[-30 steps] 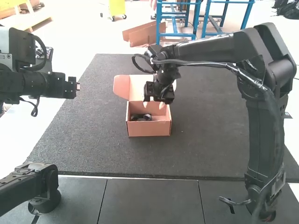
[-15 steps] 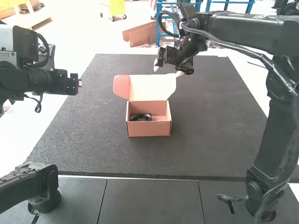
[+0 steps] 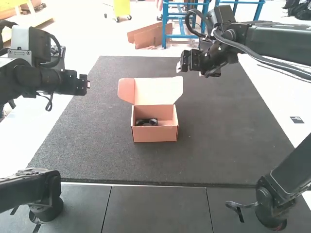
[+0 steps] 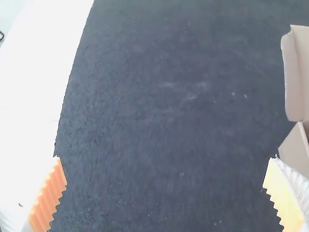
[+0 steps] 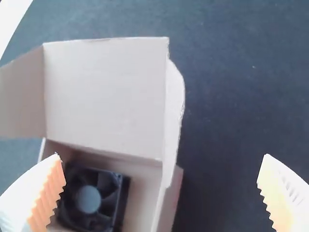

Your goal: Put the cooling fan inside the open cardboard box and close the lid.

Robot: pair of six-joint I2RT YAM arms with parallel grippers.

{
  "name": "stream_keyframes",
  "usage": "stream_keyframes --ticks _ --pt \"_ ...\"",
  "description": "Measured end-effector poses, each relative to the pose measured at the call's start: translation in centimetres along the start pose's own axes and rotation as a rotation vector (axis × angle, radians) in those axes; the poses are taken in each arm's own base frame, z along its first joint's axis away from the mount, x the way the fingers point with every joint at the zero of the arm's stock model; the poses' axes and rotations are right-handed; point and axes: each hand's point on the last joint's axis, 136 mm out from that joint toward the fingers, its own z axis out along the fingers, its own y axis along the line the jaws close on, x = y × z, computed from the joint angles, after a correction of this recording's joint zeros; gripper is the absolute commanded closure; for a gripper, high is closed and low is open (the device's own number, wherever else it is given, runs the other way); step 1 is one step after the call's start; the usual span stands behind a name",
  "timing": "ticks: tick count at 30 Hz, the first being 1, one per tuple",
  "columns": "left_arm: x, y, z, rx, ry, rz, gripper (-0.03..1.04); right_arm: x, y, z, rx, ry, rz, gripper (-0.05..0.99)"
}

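Note:
The cardboard box [image 3: 154, 124] stands in the middle of the black mat with its lid [image 3: 156, 91] raised at the back. The black cooling fan [image 3: 146, 121] lies inside it, seen from above in the right wrist view as the fan [image 5: 91, 202] under the lid [image 5: 104, 94]. My right gripper [image 3: 197, 62] hangs open above and behind the box, to its right, holding nothing. My left gripper [image 3: 83, 83] hovers open over the mat's left side, well left of the box, whose side flap [image 4: 295, 72] shows in the left wrist view.
The black mat [image 3: 97, 141] covers the table, with white table surface [image 3: 19, 131] to its left. A second open cardboard box [image 3: 148, 35] lies on the floor beyond the table. Blue metal frames [image 3: 187, 19] stand behind it.
My right gripper rose from inside the box, leaving the fan there, and moved back and to the right. My left gripper shifted slightly right.

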Motion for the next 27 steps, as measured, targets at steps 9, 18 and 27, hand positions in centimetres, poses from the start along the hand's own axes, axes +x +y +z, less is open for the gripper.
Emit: stream_keyframes --ticks 9,18,27 --pt "-0.3 -0.1 1.5 0.0 -0.005 -0.001 0.04 0.7 -1.8 0.4 0.024 -0.044 -0.014 0.02" --pt "0.4 -0.4 4.2 0.0 0.025 0.003 0.04 -1.2 -1.9 0.9 0.023 -0.16 -0.053 0.02" --pt "0.3 -0.7 7.0 0.0 0.031 0.004 0.04 -1.3 -2.1 3.5 0.032 -0.121 -0.066 0.02"
